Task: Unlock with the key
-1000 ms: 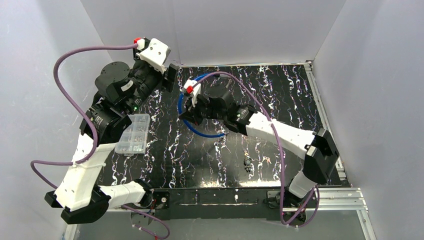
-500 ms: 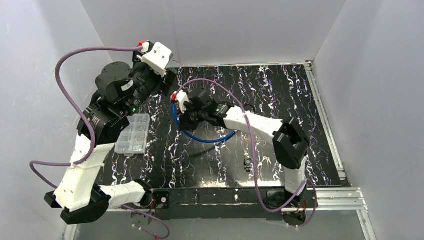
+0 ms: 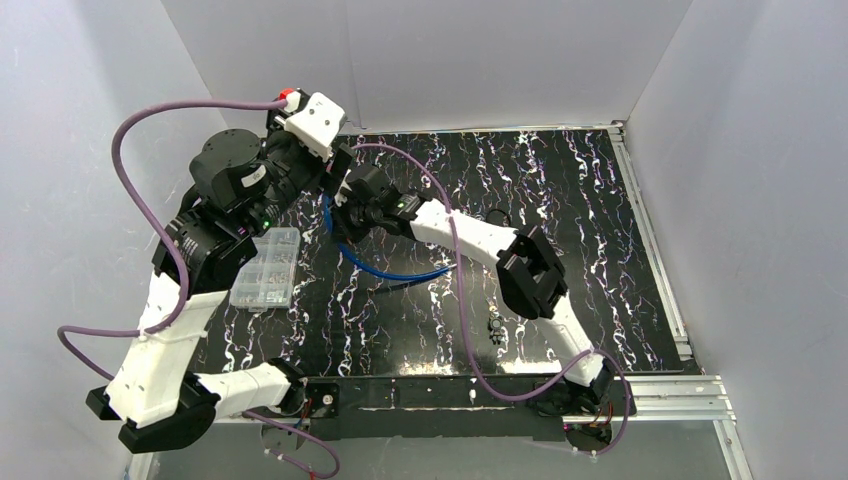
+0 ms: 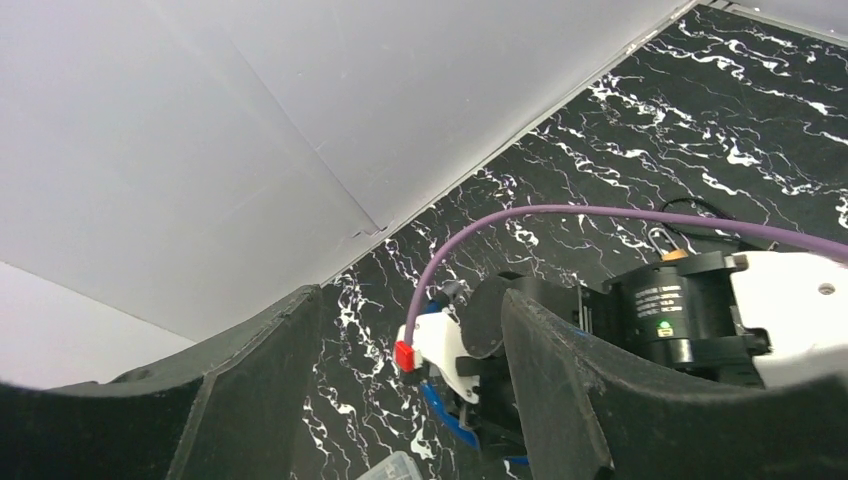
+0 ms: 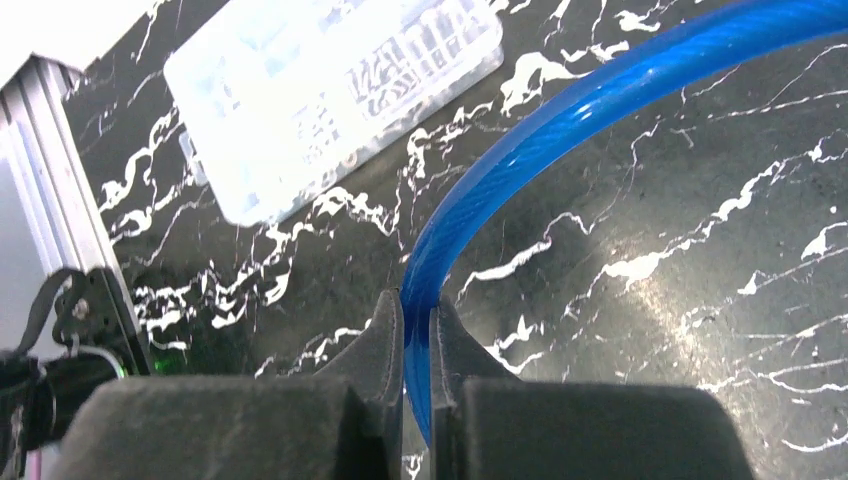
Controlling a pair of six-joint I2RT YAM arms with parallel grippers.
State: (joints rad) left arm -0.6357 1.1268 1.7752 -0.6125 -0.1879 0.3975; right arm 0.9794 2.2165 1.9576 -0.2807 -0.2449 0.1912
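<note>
Blue lock cable [image 3: 385, 270] is held up in an open curve over the black marbled table [image 3: 590, 200], and one stretch of it runs straight between the jaws of the right gripper [image 5: 418, 322]. Those jaws are pinched narrow on it, and the cable arcs up and away ahead of the fingertips. The left gripper [image 4: 410, 300] hangs above with its jaws spread wide on nothing; the right gripper's wrist and the cable show through the gap. A clear parts box [image 5: 330, 90] sits beyond the right jaws, beside the cable. A small dark object [image 3: 494, 325], possibly the key, lies well apart from both.
</note>
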